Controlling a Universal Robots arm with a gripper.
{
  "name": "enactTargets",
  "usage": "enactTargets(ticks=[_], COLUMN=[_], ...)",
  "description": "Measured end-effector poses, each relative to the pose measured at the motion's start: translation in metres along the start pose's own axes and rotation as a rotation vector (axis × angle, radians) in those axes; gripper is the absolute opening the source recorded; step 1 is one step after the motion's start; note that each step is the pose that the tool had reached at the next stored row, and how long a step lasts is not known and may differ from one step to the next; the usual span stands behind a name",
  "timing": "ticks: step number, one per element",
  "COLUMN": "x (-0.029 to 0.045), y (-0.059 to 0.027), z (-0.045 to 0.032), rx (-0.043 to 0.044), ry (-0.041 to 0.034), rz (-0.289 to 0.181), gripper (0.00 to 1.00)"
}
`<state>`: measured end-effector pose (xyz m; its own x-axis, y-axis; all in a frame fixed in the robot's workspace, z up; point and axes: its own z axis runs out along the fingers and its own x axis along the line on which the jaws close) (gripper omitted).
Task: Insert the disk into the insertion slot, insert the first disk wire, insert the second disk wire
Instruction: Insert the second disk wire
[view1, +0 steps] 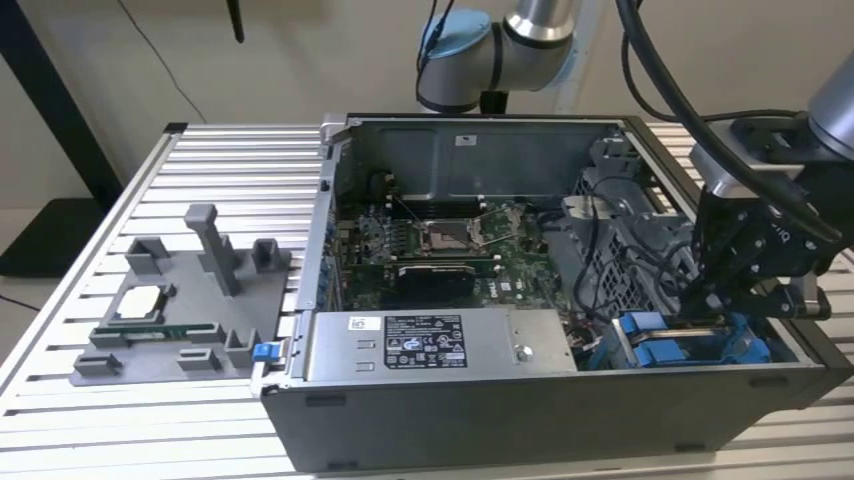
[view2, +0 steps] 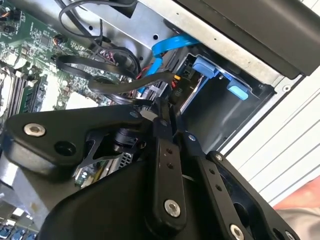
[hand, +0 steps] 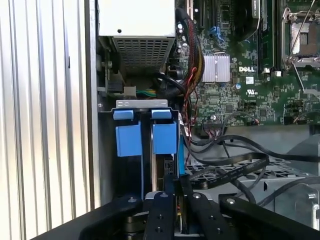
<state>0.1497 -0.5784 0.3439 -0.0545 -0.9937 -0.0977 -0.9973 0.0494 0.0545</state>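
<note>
The gripper (view1: 714, 305) hangs inside the open computer case (view1: 534, 420), at about four o'clock in the exterior view, directly above the insertion slot (view1: 694, 345) with its blue tabs. Its fingers (hand: 167, 210) are drawn close together on something thin; in the second wrist view a black connector on a flat black wire (view2: 125, 85) sits at their tips, though what exactly they pinch I cannot tell. The disk (hand: 165, 150) appears already seated in the cage beside the silver box (view1: 441, 345), at five o'clock from the motherboard (view1: 441, 245). The risk I see: loose cables crowd the bay, so a tilted connector could jam, or snag the blue cable (view2: 170, 47).
</note>
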Motion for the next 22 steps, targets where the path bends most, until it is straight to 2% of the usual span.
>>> enactTargets(ticks=[15, 17, 18, 22], x=[0.0008, 0.0009, 0.0011, 0.0011], y=[-0.0003, -0.0003, -0.0004, -0.0004], z=[0.0056, 0.007, 0.0081, 0.0069], rx=[0.0005, 0.0003, 0.0005, 0.0001], ry=[0.0003, -0.0014, -0.0032, -0.0055], rz=[0.002, 0.002, 0.002, 0.002], gripper=[0.0, 0.0, 1.0, 1.0])
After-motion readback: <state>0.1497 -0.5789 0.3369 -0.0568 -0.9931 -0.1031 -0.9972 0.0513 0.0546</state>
